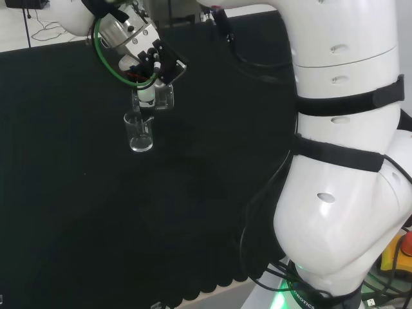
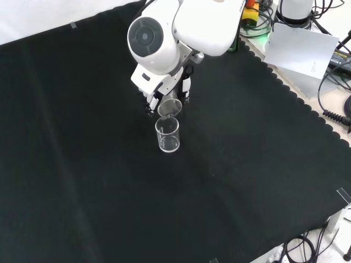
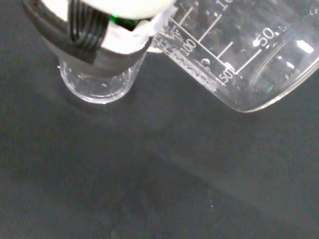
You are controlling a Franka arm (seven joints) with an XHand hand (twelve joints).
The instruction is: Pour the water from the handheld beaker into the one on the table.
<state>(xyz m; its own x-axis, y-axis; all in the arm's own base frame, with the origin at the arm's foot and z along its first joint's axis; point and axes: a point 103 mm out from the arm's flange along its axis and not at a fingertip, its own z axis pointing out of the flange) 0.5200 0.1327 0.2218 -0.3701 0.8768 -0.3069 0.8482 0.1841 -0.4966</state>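
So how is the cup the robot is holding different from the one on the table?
The held beaker is up in the air, gripped by the hand; the table beaker stands on the black cloth with nothing touching it. The held beaker is tipped over, its mouth leaning above the other one, while the table beaker stands upright. Both are clear glass and look about the same size.

hand [image 1: 151, 61] tilted, fingers [image 1: 168, 67] curled
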